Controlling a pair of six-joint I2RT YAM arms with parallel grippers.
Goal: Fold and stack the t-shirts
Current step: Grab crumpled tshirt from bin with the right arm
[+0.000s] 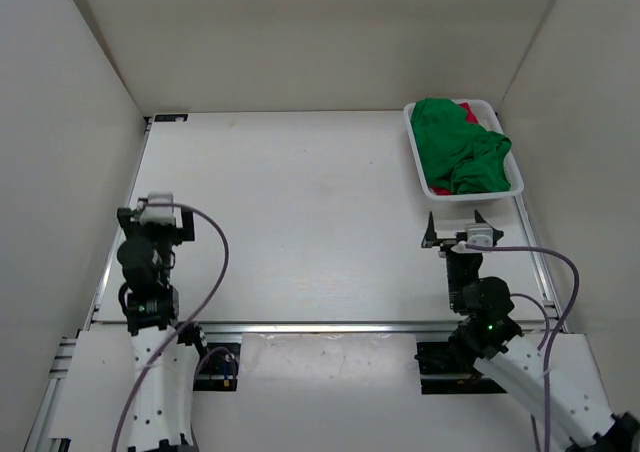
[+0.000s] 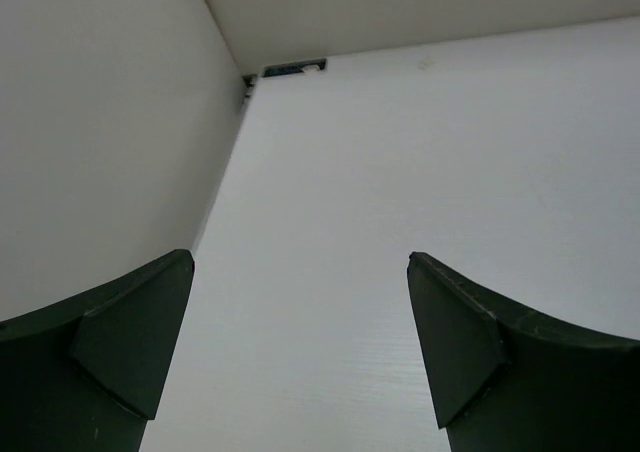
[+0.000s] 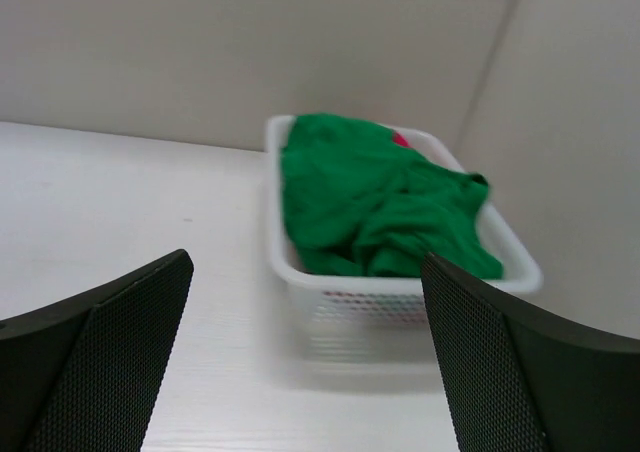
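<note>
The crumpled green t-shirt (image 1: 460, 157) lies heaped in the basket (image 1: 470, 196) at the table's (image 1: 300, 222) far right, with a sliver of red t-shirt (image 1: 467, 109) beneath it. The heap's long axis runs near to far. The right pincer (image 1: 456, 222), jaws apart, sits just near of the basket and faces it. The left pincer (image 1: 155, 217), also apart, is well away at the left.

At about one o'clock on the matt white, faintly grained table (image 1: 300, 222), the green t-shirt (image 1: 462, 157) is soft, matt, rumpled cloth over a sliver of red t-shirt (image 3: 400, 139). Both lie in a smooth white plastic basket (image 3: 335, 322) with perforated sides. The right gripper (image 3: 305, 267) has dull dark fingers (image 3: 110, 372) with a fine dimpled texture, while the left gripper (image 2: 300, 262) has smooth matt ones.
</note>
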